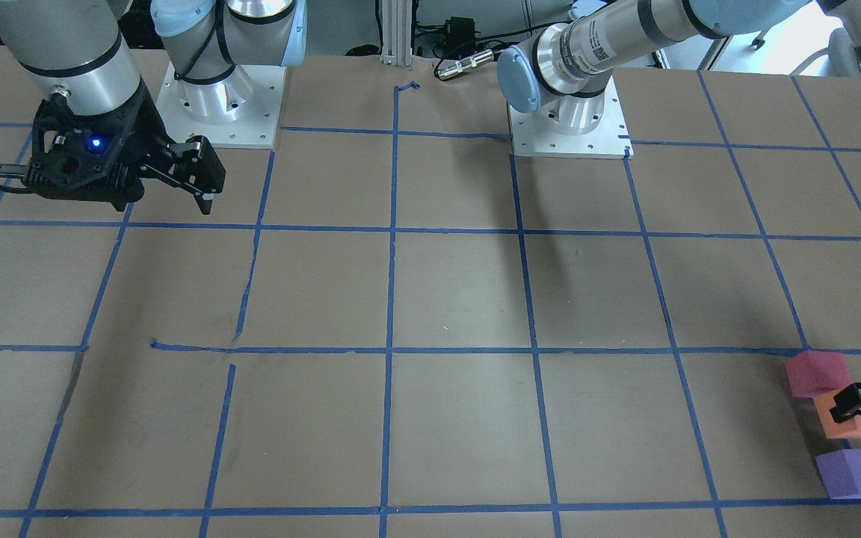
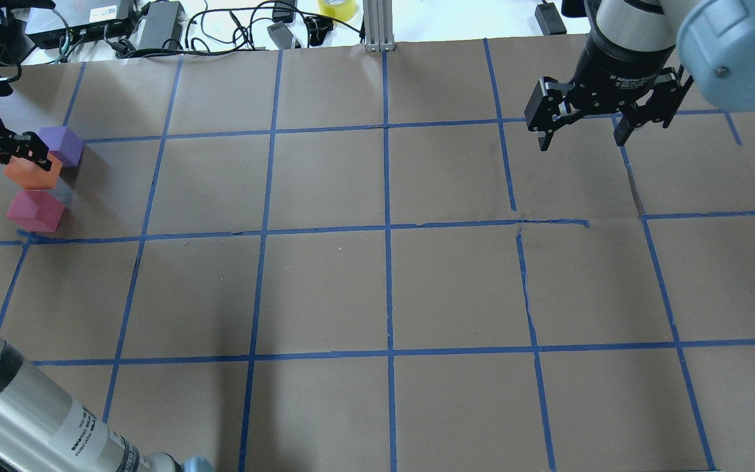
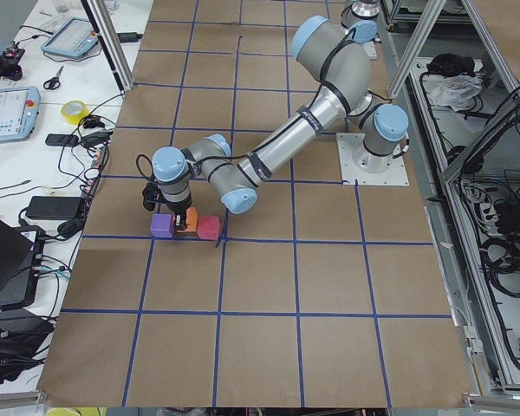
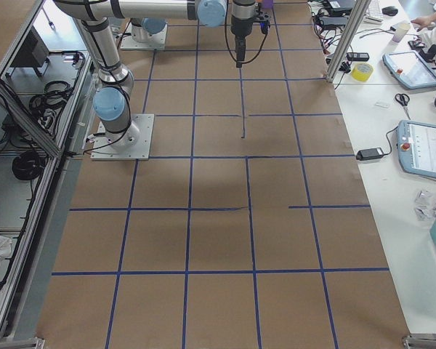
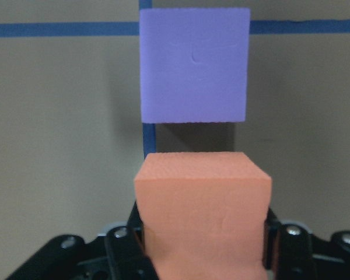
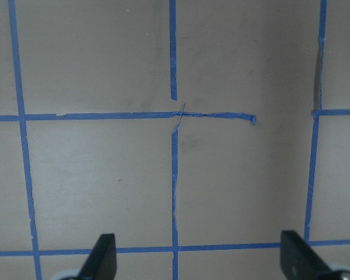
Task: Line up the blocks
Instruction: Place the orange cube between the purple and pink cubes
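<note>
Two foam blocks stand at the table's far left edge, purple (image 2: 63, 145) and pinkish-red (image 2: 35, 211), with an orange one held above and between them. My left gripper (image 2: 23, 154) is shut on the orange block (image 5: 201, 198), one finger on each side, with its lower part squeezed between them. The purple block (image 5: 193, 64) lies just beyond it, with a small gap. The blocks also show in the front view: pinkish-red (image 1: 815, 373), orange (image 1: 860, 427), purple (image 1: 854, 473). My right gripper (image 2: 580, 131) is open and empty, high over the far right of the table, far from the blocks.
The table (image 2: 384, 288) is brown paper with a blue tape grid. Cables, power bricks and a yellow tape roll (image 2: 337, 8) lie past the far edge. An aluminium post (image 2: 377, 26) stands at the far middle. My left arm's tube (image 2: 17, 406) crosses the near left corner.
</note>
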Controlling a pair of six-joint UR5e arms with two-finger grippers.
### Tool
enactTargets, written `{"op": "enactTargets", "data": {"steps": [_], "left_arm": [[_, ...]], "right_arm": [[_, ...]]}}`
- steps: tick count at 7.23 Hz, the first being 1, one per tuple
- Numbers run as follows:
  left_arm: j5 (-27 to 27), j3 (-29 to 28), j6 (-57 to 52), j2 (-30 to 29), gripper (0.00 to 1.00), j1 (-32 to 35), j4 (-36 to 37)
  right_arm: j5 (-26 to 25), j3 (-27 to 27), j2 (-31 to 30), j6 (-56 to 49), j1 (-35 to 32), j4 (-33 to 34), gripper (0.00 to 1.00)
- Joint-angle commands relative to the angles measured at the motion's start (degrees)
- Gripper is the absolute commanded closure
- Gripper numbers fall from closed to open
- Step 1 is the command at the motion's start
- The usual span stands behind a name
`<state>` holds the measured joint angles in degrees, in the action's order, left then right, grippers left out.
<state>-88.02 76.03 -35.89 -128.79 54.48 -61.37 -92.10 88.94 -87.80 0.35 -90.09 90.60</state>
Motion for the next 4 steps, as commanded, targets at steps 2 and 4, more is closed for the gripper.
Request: {"op": "enactTargets", "data": {"steps": [2,4], "left_arm": [[-0.1,0.1,-0.7,-0.6,1.0,0.0,0.7],[-0.1,0.4,-0.8,-0.7,1.0,0.0,0.8]], "right_arm": [[0.0,0.0,0.0,0.0,0.0,-0.1,0.0],[0.0,0.1,0.0,0.1,0.0,-0.1,0.0]]}}
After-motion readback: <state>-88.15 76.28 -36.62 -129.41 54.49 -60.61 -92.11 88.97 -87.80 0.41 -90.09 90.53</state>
